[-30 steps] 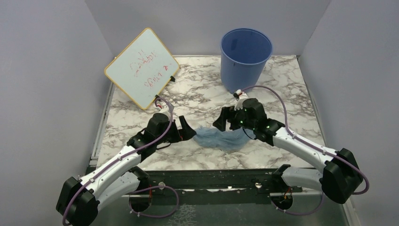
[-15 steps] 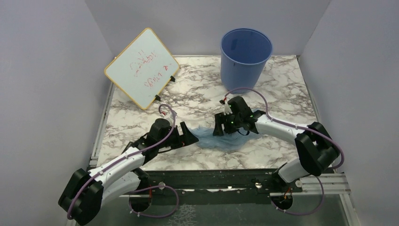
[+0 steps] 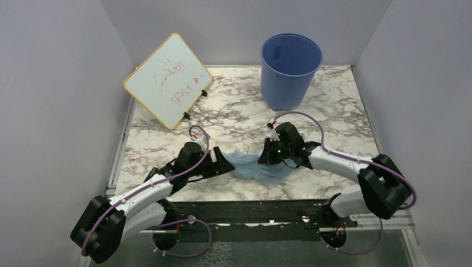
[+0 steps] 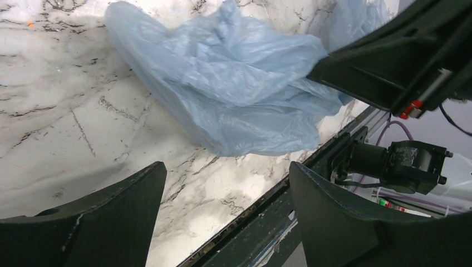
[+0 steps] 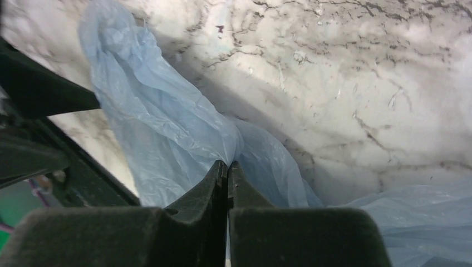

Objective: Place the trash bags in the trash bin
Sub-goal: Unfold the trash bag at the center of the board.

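Right gripper pressed together, pinching fold of light-blue trash bag on marble table. Left gripper spread wide, bag just ahead of its 2 fingertips. Blue trash bin upright, well beyond right gripper.

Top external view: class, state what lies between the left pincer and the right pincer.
The crumpled light-blue trash bag lies between the open left pincer and the right pincer, which pinches it; the top external view shows this.
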